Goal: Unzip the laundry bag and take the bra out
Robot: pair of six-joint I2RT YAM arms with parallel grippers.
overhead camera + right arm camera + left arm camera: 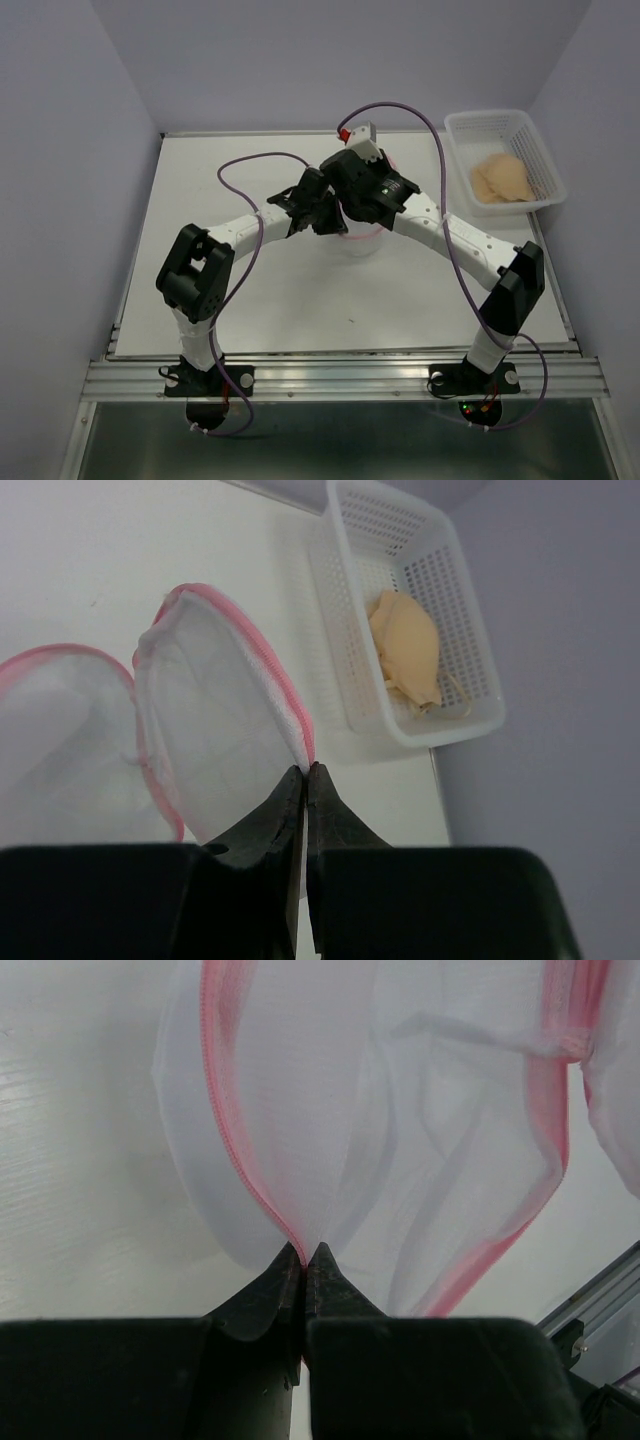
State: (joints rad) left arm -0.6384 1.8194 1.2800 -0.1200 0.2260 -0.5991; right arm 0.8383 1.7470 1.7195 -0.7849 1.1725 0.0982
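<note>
Bag open, bra out: task looks all but complete.

The laundry bag (362,243) sits mid-frame in the top view under both wrists, w/ only a bit of pink rim showing there. In the wrist views the zip is parted and the mesh halves are spread, w/ nothing peach-coloured seen inside. L gripper (305,1252) is fully closed, pinching the pink zip edge at lower ctr of its view. R gripper (305,768) is likewise clamped tight on the piped edge of the other half, lower ctr. The bra (503,180) lies in the white basket (455,128) at the upper right of the top view, well apart from the bag, w/ neither arm touching it. Assessment: unzip done, removal done. At most, the remaining step is letting go of the bag and pulling the arms clear.
</note>
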